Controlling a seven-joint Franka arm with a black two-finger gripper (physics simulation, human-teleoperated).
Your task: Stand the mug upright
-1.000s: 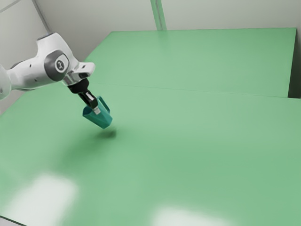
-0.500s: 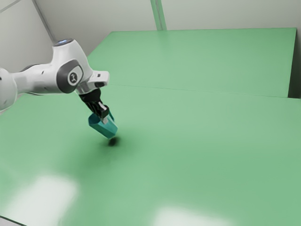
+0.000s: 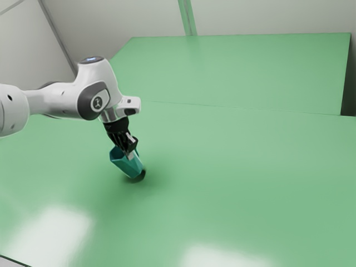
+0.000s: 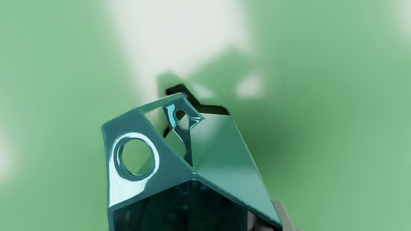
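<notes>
In the exterior view my gripper (image 3: 131,153) reaches down over the table (image 3: 233,167), shut on the side wall of the teal mug (image 3: 125,163). The mug leans, its open mouth up toward the exterior view's left and its base low toward the right, with a dark shadow right at the base. Whether the base touches the table I cannot tell. In the wrist view my gripper (image 4: 264,220) has one fingertip inside the rim and the other outside, pinching the wall of the mug (image 4: 224,147). The handle with its round hole points away from the fingers.
A green raised panel or second surface (image 3: 239,69) lies beyond a seam at the back of the table. Pale walls (image 3: 111,19) stand behind it. Bright light patches lie on the tabletop near the exterior view's bottom.
My gripper has carried the mug down and toward the exterior view's right. The mug has turned a little toward upright, and its shadow has drawn in to its base.
</notes>
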